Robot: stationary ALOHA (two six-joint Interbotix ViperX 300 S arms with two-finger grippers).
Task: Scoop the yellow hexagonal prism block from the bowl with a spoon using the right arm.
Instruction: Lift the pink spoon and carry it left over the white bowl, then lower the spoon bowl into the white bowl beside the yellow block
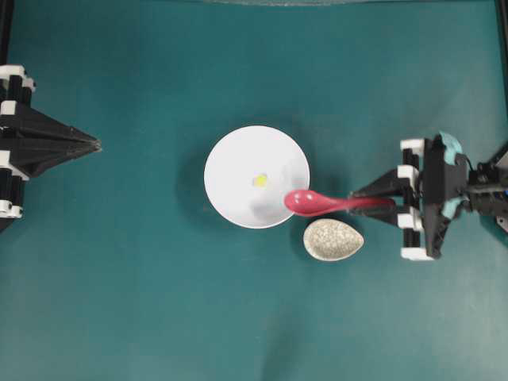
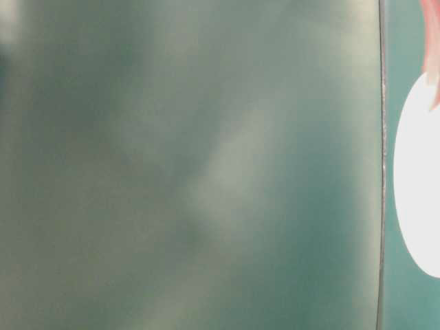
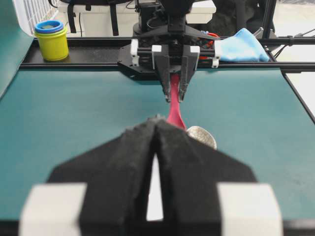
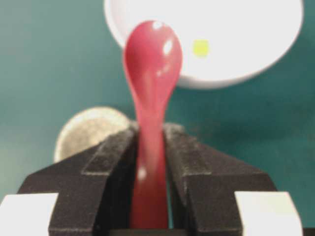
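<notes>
1. Right gripper [image 1: 371, 197]: jaws clamped on the handle of the spoon [image 1: 313, 203], scoop end over the rim of the bowl [image 1: 230, 155] at 4 o'clock
2. Left gripper [image 1: 94, 144]: jaws pressed together, holding nothing, well apart from the bowl at 9 o'clock
3. Yellow hexagonal prism block [image 1: 259, 181]: lies inside the bowl near centre, apart from the scoop
4. Risk: the tiny block may skid ahead of the scoop or roll off it if the spoon tilts
5. Risk: the scoop may catch the rim and shift the bowl; the speckled dish [image 1: 333, 240] sits just beside, at 5 o'clock
6. Count: 1 block, 1 bowl, 1 spoon, 1 dish, 2 grippers on the worktop [image 1: 119, 317]
</notes>
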